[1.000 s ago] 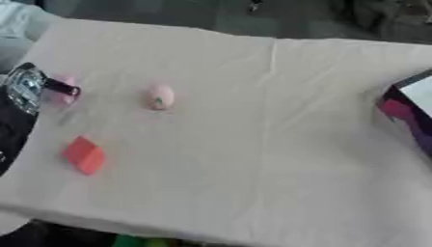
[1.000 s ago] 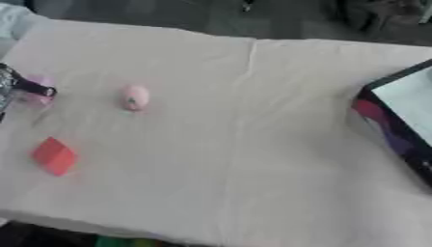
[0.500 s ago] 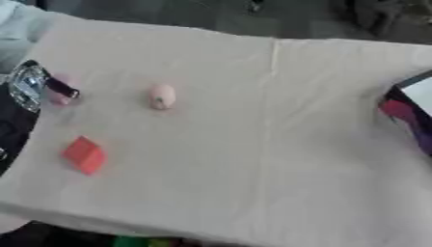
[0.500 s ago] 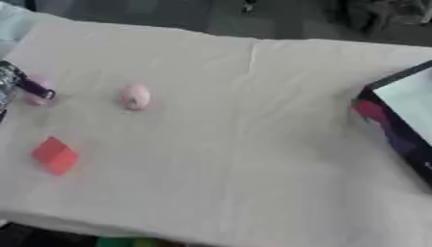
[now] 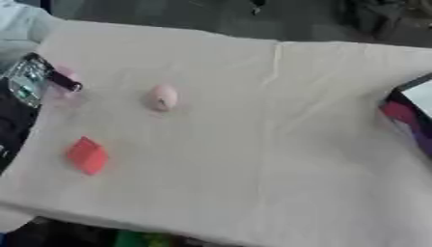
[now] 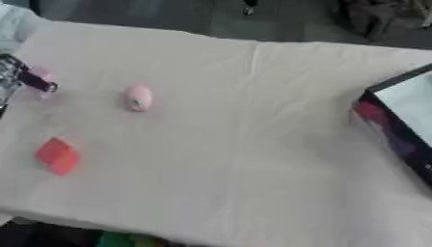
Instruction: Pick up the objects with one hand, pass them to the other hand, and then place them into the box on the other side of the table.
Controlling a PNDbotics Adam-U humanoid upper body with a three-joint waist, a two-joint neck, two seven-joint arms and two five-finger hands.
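Left hand at the bench's left edge, fingers on a small pink thing

The left hand [image 5: 30, 82] shows at the left edge of the cloth-covered bench [image 5: 253, 144]; its fingers [image 5: 63, 81] are at a pale pink thing [image 5: 66, 75], though whether they are clasped round it I cannot tell; a pink egg-shaped object [image 5: 161, 97] lies just right of the fingers, apart from them; a red block [image 5: 87, 155] lies nearer than the fingers, toward the front edge; the dark box [image 6: 397, 120], white inside, sits far from the fingers at the right edge.
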